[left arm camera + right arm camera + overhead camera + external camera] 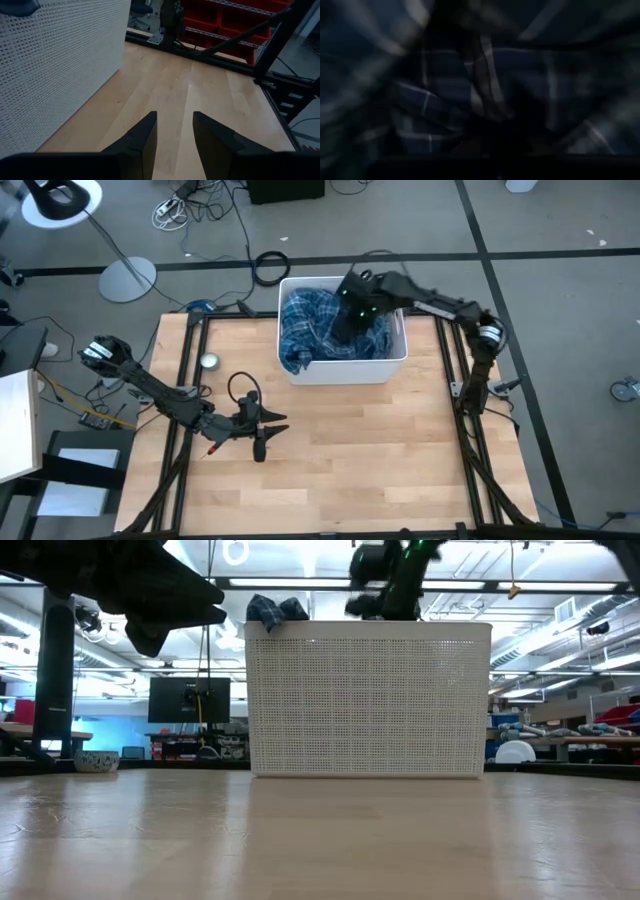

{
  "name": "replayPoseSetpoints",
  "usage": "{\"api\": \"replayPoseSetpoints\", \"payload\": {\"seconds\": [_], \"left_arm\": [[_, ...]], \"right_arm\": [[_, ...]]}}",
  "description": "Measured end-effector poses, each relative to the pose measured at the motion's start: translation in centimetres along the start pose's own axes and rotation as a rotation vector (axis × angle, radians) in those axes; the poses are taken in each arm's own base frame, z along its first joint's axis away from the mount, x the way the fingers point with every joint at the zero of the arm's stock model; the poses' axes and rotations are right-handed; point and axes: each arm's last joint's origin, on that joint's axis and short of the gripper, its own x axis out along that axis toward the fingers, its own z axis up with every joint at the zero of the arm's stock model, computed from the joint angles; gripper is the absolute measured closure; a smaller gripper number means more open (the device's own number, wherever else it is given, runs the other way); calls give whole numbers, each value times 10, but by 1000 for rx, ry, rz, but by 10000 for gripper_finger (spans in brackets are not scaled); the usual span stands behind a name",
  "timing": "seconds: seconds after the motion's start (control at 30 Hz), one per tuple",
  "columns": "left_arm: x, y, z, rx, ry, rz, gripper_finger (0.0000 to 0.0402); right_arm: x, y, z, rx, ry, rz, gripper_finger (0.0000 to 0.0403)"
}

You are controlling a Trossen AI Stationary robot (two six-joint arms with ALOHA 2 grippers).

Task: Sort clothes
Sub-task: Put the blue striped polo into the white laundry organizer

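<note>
Left gripper (262,430) hovers over bare wooden table (360,450) in the near-left area, fingers (142,142) spread apart with a clear gap, nothing between them. Left wrist view shows the tabletop past the fingers and the perforated wall of the white bin (55,70) off to one side, close but not touching.

White bin (345,368) sits at the far middle of the table, upright. Inside it, blue-and-white plaid shirts (305,325) are bunched up, filling mostly the left and centre of the bin; a bit of plaid pokes over the rim in the low view (268,610).

Right gripper (352,315) is down inside the bin, buried in the clothes on the right-centre side. Fingers pressed together; right wrist view is dark and full of plaid fabric (445,110) right up against the camera, so it is pinching into the plaid, exact hold hard to make out.

Small round greenish object (209,361) lies on the table near the far-left edge, well apart from both grippers.
</note>
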Motion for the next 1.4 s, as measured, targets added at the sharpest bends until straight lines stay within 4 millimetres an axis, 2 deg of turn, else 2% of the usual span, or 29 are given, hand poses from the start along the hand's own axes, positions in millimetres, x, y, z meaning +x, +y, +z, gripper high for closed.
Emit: {"api": "replayPoseSetpoints", "payload": {"seconds": [0.13, 0.2, 0.3, 0.5, 0.6, 0.7, 0.8, 0.97, 1.07, 1.2, 1.3, 1.4], "left_arm": [[0, 0, 1, -5, -6, -2, 270], [0, -1, 1, -9, -11, -5, 270], [0, -1, 1, -8, -10, -5, 270], [0, -1, 1, -8, -11, -5, 270], [0, -1, 1, -7, -10, -5, 270], [0, -1, 2, -8, -14, -6, 270], [0, -1, 2, -8, -15, -7, 270], [0, -1, 2, -8, -15, -7, 270], [0, -1, 2, -6, -13, -6, 270], [0, -1, 1, -2, -5, -13, 270], [0, -1, 1, 0, -2, -12, 270], [0, -1, 1, 1, 0, -11, 270]], "right_arm": [[-45, -4, -2, 40, -159, 25, 399], [-60, -3, -3, 41, -228, 62, 397], [-74, 8, -3, -15, -334, 126, 399], [-84, 51, -1, -196, -515, 343, 400], [-75, 70, 2, -271, -550, 422, 401], [-55, 81, 5, -313, -512, 453, 401], [-26, 86, 10, -336, -436, 449, 401], [36, 90, 17, -346, -290, 414, 401], [69, 85, 21, -283, -207, 369, 401], [102, 67, 24, -183, -114, 254, 401], [115, 55, 26, -111, -57, 183, 401], [117, 47, 25, -90, -24, 151, 401]]}}
